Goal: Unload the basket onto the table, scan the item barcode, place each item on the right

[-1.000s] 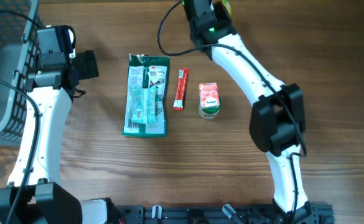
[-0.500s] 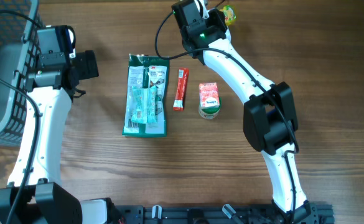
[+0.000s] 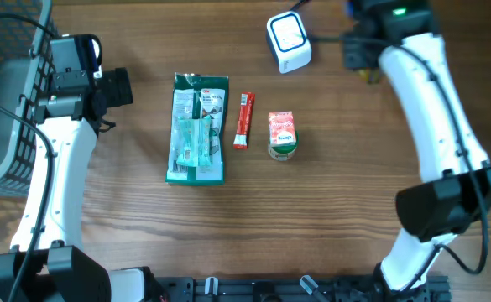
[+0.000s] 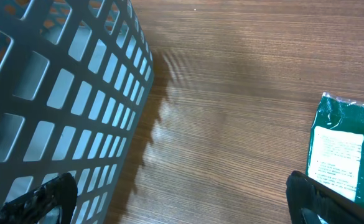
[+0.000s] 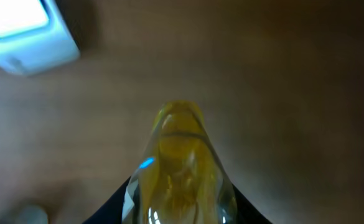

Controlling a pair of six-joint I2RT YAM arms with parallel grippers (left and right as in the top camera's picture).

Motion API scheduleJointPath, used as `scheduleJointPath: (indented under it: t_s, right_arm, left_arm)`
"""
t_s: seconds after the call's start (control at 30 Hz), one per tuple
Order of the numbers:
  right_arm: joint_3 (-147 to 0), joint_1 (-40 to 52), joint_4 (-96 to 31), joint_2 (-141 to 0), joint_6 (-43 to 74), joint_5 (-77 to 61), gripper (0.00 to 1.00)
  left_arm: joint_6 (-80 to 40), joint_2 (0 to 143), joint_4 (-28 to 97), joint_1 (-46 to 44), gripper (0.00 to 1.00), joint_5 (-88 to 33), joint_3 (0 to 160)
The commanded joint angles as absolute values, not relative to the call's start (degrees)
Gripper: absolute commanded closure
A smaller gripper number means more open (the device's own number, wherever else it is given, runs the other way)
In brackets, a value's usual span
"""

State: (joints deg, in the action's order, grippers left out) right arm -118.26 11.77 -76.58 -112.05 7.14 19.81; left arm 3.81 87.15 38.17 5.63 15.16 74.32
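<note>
A yellow, glossy clear-wrapped item fills the middle of the right wrist view, with my right gripper shut on its near end. Overhead, that gripper hangs at the table's far right, just right of the white and blue barcode scanner. In the right wrist view the scanner lies at the top left, apart from the item. My left gripper stands wide open and holds nothing beside the basket; its dark fingertips frame bare wood.
A grey mesh basket stands at the left edge, and its wall sits close to the left gripper. A green packet, a red stick pack and a small red and green carton lie mid-table.
My right arm has swung from the top centre to the far right with the yellow item in it, uncovering the scanner. The left arm has stayed still.
</note>
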Motion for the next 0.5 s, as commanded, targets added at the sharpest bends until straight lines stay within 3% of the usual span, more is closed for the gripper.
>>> scheduleJointPath:
  t_s: [0.0, 0.17, 0.47]
  right_arm:
    - [-117.7, 3.4, -79.7, -112.6, 6.9, 4.9, 0.96]
    - [-117.7, -6.9, -85.3, -112.5, -0.2, -11.7, 0.96]
    - [-117.6, -9.6, -87.9, -109.9, -3.4, -14.7, 0.96]
  left_arm:
    - [4.3, 87.1, 38.0, 5.7, 0.00, 15.3, 74.5]
    - [4.3, 87.1, 38.0, 5.7, 0.00, 15.3, 74.5]
    - [4.3, 87.1, 38.0, 5.7, 0.00, 15.3, 74.5]
